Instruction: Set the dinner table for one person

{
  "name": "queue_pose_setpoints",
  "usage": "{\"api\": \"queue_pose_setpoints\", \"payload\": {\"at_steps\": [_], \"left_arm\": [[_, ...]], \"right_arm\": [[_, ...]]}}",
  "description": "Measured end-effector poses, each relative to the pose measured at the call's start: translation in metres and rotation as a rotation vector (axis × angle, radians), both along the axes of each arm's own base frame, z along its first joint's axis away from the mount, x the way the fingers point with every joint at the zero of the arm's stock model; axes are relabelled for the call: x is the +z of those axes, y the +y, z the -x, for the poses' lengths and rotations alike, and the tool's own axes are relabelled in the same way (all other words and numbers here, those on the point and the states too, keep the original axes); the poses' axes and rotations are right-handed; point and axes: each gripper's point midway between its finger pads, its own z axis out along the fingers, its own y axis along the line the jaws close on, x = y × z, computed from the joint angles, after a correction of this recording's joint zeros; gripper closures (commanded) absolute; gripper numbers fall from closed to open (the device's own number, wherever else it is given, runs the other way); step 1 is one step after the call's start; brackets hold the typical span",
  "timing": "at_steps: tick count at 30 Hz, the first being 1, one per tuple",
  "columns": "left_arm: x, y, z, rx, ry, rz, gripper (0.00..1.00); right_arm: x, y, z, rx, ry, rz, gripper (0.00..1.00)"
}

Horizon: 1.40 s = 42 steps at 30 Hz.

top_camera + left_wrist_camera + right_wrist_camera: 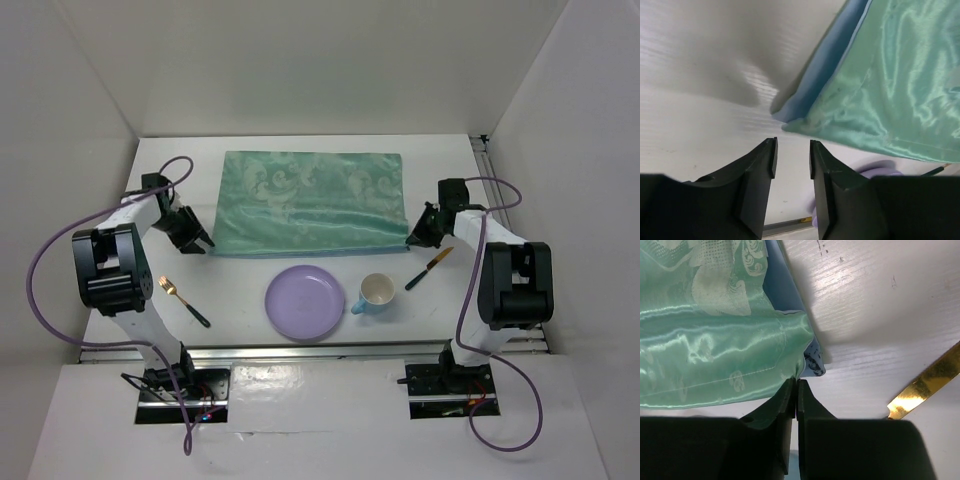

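A: How were the jaws of the left gripper (pixel 791 145) found?

B: They were seen spread a little, with nothing between them. The near left corner of the cloth (pixel 880 85) was seen just ahead of the tips, lying on the table (pixel 700 100) and not touched

A: And the right gripper (pixel 796 386)?

B: Its fingers were pressed together, and the near right corner of the cloth appeared to be pinched at their tips, where the fabric was puckered. That corner was judged to be held so that the cloth could be tugged square

A: Where was the cloth laid?

B: It was spread across the far middle of the table, its long edge turned toward the arms, presumably so that a place could be laid on it

A: What was seen beyond the grippers?

B: A plate (pixel 305 301) and a cup (pixel 375 293) were seen just beside each other on the bare table, near the cloth's front edge but apart from it. A fork (pixel 185 300) was lying to the left of the plate and a knife (pixel 430 268) to the right of the cup, near the right gripper. None of them was on the cloth

A: How far along was the task judged to be?

B: Only the cloth was judged to be in place; the plate, cup, fork and knife were not yet arranged on it
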Motion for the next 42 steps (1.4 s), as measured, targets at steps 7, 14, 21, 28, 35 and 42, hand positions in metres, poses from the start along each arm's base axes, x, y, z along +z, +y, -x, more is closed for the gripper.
{"api": "queue_pose_setpoints", "payload": {"at_steps": [7,14,21,28,35,42], "left_arm": [[-0.014,0.004,0.01,0.033,0.038,-0.02,0.42],[-0.028,0.006,0.016,0.041,0.062,-0.037,0.36],[-0.028,0.005,0.008,0.063,0.036,-0.027,0.31],[-0.028,0.003,-0.003,0.086,0.007,-0.001,0.41],[-0.029,0.001,-0.013,0.099,-0.023,0.025,0.46],[-0.034,0.0,-0.019,0.1,-0.029,0.024,1.0]], "right_arm": [[-0.001,0.0,0.0,0.011,0.001,0.001,0.44],[-0.002,0.0,0.002,0.012,0.005,0.007,0.2],[-0.009,0.0,0.012,0.003,0.033,-0.001,0.2],[-0.02,0.008,0.012,-0.009,0.051,-0.054,0.22],[-0.024,0.021,0.0,-0.027,0.027,-0.139,0.4],[-0.034,0.026,-0.007,-0.055,0.029,-0.163,0.87]]}}
